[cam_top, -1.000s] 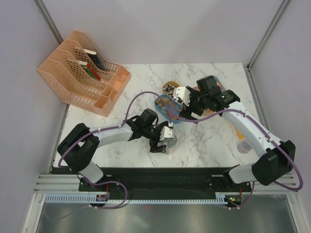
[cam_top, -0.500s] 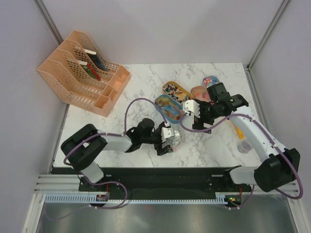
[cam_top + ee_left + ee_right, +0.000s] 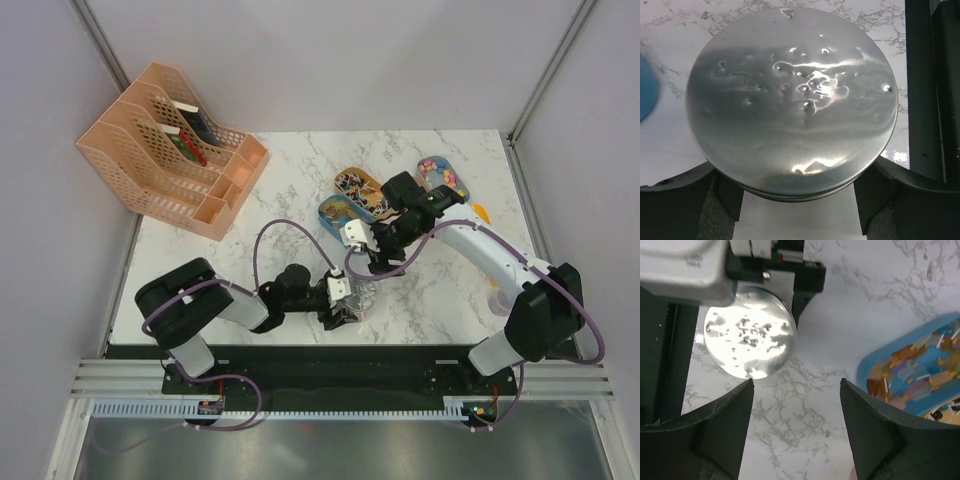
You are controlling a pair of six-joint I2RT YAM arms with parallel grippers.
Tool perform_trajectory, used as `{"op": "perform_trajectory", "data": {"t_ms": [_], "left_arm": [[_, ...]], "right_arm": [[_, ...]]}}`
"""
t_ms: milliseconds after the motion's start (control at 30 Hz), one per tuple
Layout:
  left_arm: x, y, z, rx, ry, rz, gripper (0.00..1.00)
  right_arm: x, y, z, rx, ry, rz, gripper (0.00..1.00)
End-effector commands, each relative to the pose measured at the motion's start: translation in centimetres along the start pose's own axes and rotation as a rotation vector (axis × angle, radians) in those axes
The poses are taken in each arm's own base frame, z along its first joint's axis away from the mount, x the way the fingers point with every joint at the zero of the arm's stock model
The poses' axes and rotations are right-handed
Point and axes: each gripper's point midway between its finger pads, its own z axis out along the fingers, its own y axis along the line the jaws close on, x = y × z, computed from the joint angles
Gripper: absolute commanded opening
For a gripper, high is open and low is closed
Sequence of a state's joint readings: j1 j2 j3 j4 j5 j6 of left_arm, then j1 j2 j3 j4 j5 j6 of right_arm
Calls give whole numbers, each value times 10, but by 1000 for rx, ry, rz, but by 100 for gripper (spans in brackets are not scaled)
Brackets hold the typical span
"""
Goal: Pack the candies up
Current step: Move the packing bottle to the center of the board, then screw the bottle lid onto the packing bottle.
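The candies lie as small multicoloured sweets in a blue oval tray [image 3: 338, 214], also in the right wrist view [image 3: 920, 372], and in two more oval trays [image 3: 356, 184] [image 3: 441, 172] behind it. My left gripper [image 3: 343, 301] [image 3: 792, 187] lies low on the marble table and is shut on a round jar with a dented silver lid [image 3: 790, 100] [image 3: 359, 294]. My right gripper [image 3: 362, 250] [image 3: 796, 385] is open and empty, hovering over bare marble between the jar lid [image 3: 750, 342] and the blue tray.
A peach file organiser [image 3: 170, 150] stands at the back left. A yellow-orange scoop [image 3: 481, 212] lies by the right arm. A small clear cup [image 3: 503, 300] stands at the right, near the front. The table's black front rail [image 3: 932, 90] runs just beside the jar.
My right gripper has moved from above the blue tray toward the front left, close to the jar. My left arm has folded lower and drawn the jar slightly toward the front edge.
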State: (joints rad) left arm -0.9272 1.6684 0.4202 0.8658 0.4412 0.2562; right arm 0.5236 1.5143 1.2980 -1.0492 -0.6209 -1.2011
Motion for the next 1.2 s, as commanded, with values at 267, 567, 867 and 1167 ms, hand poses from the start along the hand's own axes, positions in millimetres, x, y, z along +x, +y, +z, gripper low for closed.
{"op": "perform_trajectory", "data": {"t_ms": [267, 567, 867, 1167], "left_arm": [[4, 3, 10, -21, -11, -31, 54], [10, 5, 14, -21, 9, -28, 53], [14, 5, 11, -29, 21, -30, 53], [15, 5, 10, -25, 22, -26, 53]], "right_arm": [[-50, 16, 12, -56, -109, -121, 38], [-43, 25, 28, -128, -70, -123, 12], [-10, 49, 54, -228, 24, -116, 10], [1, 38, 58, -143, 77, -97, 6]]}}
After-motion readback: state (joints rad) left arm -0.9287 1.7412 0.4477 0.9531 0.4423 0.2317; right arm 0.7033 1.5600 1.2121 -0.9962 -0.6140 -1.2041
